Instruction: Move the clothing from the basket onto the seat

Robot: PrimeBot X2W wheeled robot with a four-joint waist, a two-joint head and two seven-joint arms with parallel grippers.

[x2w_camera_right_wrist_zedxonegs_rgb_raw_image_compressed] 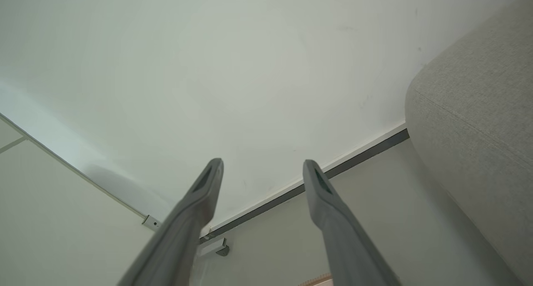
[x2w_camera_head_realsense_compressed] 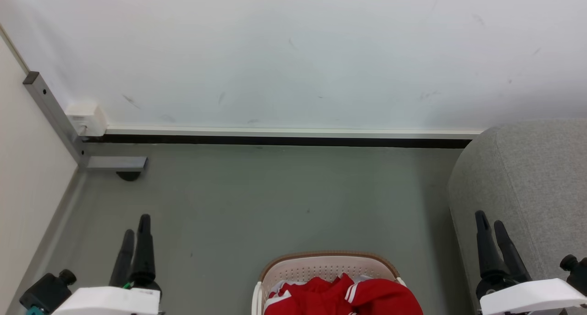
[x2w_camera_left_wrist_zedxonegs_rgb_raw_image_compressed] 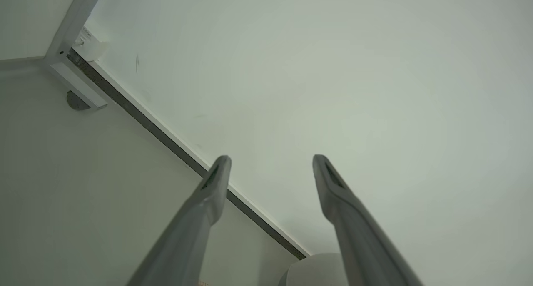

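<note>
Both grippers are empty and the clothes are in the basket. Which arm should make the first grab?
Right, probably. The right gripper stands open beside the seat, and the clothing heaps toward that side of the basket. The left gripper, also open, is farther from the seat.

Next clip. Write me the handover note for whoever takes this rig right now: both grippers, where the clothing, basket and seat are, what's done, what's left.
Left gripper: open, empty, above the floor to the left of the basket.
Right gripper: open, empty, next to the seat.
Clothing: red garments, one with white stripes, heaped in the basket, which stands on the floor between the grippers.
Seat: grey, on the robot's right, apart from the basket.
Done: no garment moved yet.
Left: grasp each garment, lift it out and lay it on the seat.
</note>
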